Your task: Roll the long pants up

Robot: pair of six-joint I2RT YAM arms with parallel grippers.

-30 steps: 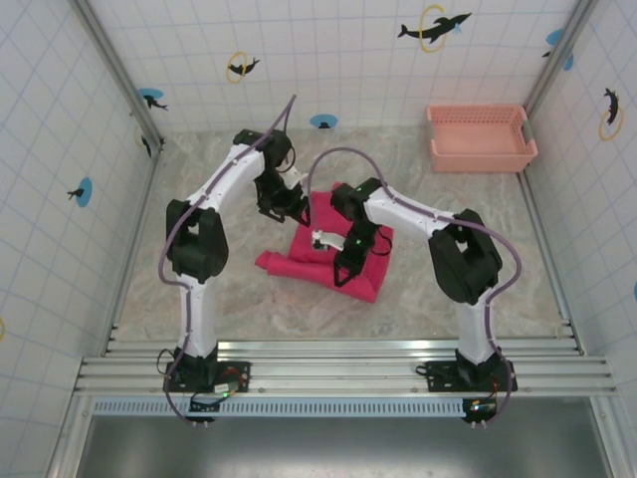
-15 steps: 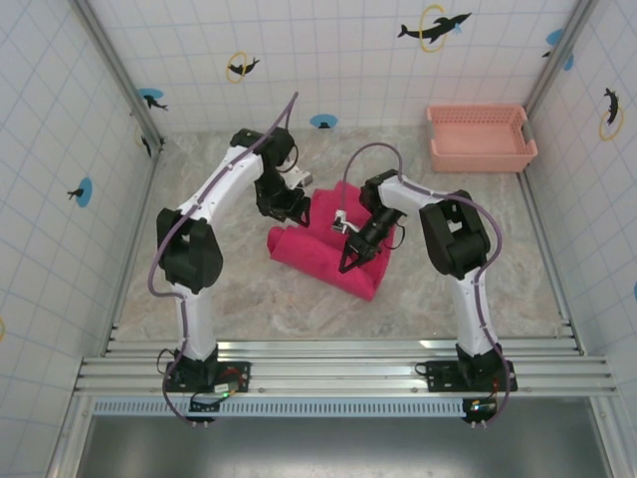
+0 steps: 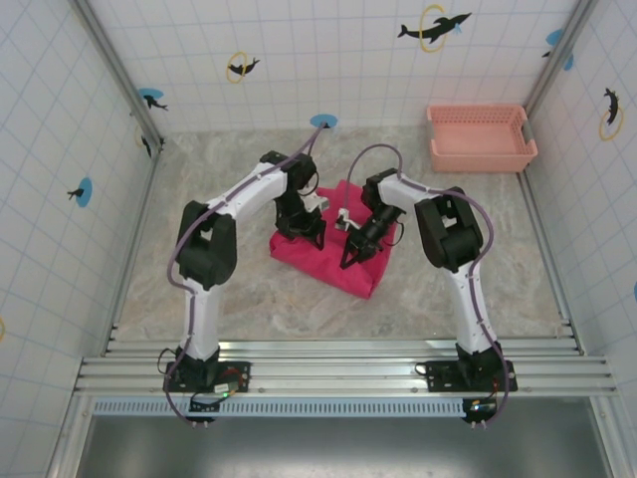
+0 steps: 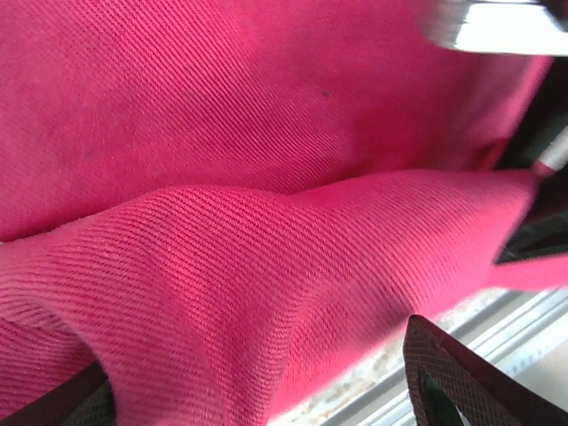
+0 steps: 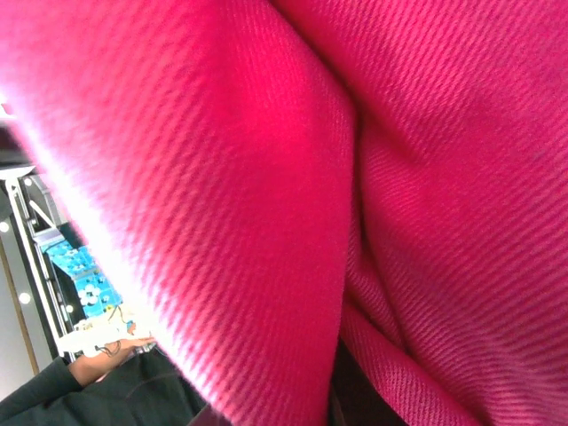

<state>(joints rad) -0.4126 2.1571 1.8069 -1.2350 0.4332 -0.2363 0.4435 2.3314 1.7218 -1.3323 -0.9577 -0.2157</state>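
Left of the basket [image 3: 481, 139]: we find the pants [image 3: 333, 261], partly rolled.
Left gripper [image 4: 266, 390]: spread wide astride the fold, likely to push it over.
Right gripper [image 3: 350, 254]: buried in cloth; we cannot tell its opening.

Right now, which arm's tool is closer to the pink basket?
Right. The right tool is on the pants, on the side toward the basket in the far right corner; the left tool is on the pants' other side, farther away.
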